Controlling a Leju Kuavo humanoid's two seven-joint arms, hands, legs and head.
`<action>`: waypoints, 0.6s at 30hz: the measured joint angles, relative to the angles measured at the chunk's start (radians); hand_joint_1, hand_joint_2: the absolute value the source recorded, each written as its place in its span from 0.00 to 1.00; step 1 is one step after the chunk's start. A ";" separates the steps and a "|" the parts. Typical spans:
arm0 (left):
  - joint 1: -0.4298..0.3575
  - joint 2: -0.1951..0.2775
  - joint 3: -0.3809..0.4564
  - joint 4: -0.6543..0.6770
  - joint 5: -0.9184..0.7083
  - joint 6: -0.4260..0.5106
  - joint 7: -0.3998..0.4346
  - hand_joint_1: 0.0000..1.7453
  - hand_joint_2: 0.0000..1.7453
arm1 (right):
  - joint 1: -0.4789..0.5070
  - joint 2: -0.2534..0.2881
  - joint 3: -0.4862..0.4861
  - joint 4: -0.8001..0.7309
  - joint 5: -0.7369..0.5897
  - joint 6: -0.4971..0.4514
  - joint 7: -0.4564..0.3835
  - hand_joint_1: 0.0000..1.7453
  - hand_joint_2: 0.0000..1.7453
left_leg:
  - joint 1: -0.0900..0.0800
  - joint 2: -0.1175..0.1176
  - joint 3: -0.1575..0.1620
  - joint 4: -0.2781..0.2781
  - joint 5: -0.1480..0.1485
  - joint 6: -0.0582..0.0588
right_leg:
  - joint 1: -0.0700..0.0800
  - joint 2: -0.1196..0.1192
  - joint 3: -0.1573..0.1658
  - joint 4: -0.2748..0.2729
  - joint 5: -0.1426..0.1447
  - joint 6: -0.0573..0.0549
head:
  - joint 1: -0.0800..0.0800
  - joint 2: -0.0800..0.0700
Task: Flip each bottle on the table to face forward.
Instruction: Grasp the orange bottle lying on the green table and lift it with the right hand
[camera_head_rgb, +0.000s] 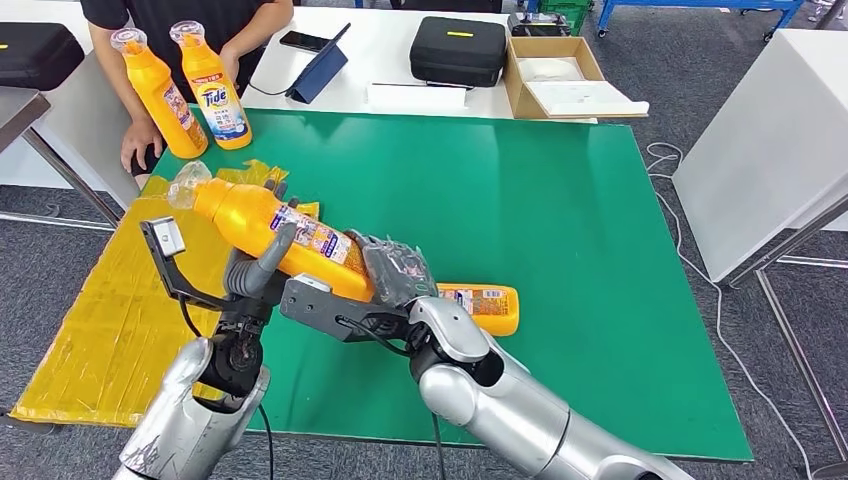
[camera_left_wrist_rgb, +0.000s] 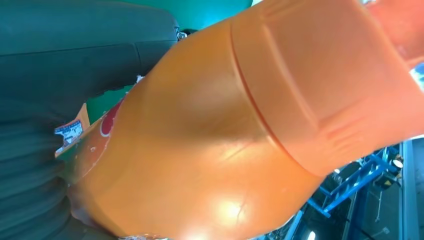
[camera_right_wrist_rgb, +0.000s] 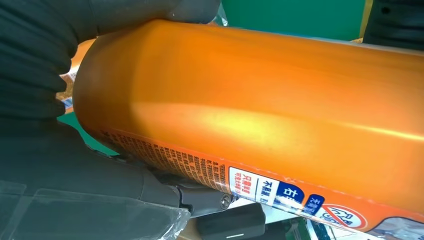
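- Held bottle: tilted at the head view's centre-left, above the green table; the left hand and right hand both have their fingers wrapped around it.
- Lying bottle: on its side, just right of the right hand.
- Two standing bottles: upright, upper left, beside a person.

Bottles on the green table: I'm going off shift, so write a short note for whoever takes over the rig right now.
Left hand and right hand both hold the tilted bottle above the green table.
A second bottle lies flat beside the right hand.
Two upright bottles stand at the far left corner; one shows its Tide label, a person's hand beside them.
Left: set down the held one facing forward, then the lying one.
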 joint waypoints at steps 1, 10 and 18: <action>0.001 -0.001 0.002 0.000 -0.003 -0.002 -0.001 1.00 1.00 | -0.001 0.000 0.002 0.005 -0.004 -0.004 -0.002 1.00 1.00 | 0.000 0.000 0.000 0.000 0.000 0.000 | 0.000 0.000 0.000 0.000 0.000 0.000 | 0.000 0.000; 0.004 -0.010 0.009 0.004 -0.013 -0.006 -0.007 1.00 1.00 | -0.009 0.000 0.019 0.041 -0.015 -0.028 -0.023 1.00 1.00 | 0.000 0.000 0.000 0.000 0.000 0.000 | 0.000 0.000 -0.001 0.000 0.000 0.000 | 0.000 0.000; 0.003 -0.025 0.016 0.013 -0.021 -0.007 -0.007 1.00 1.00 | -0.009 -0.002 0.021 0.049 -0.020 -0.038 -0.025 1.00 1.00 | 0.000 0.000 0.000 0.000 0.000 0.000 | 0.000 0.000 -0.002 0.000 0.000 0.000 | 0.000 0.000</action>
